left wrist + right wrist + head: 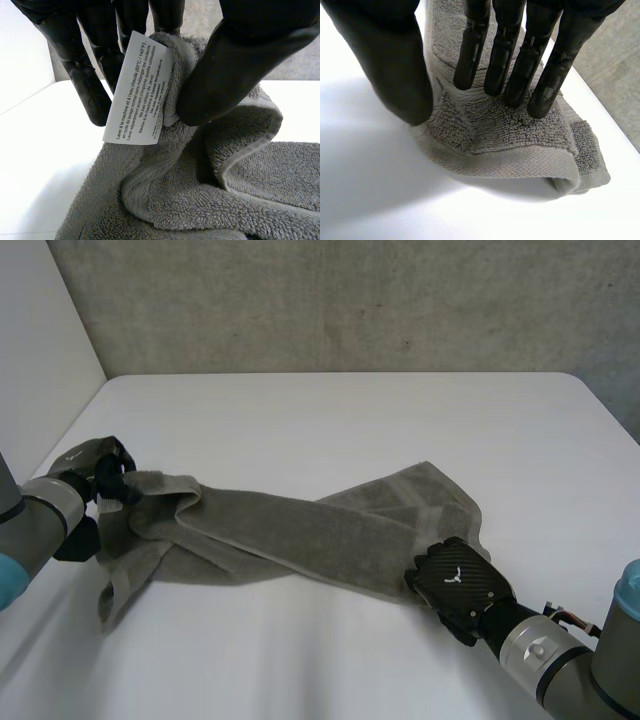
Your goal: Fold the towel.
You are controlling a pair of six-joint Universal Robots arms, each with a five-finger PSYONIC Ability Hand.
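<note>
left hand [240,65]: pinch on towel [240,190] corner

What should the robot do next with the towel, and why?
Probably lift the left robot hand, which pinches the towel at its label end, and carry it toward the right robot hand, whose straight fingers press the other end down. The towel lies twisted between them.

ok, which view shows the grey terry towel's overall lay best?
Head view: the grey terry towel lies twisted across the white table, its whole length in sight. Left wrist view gives its labelled corner, pinched by the black left hand; right wrist view, its other end under the black right hand's straight fingers.
</note>
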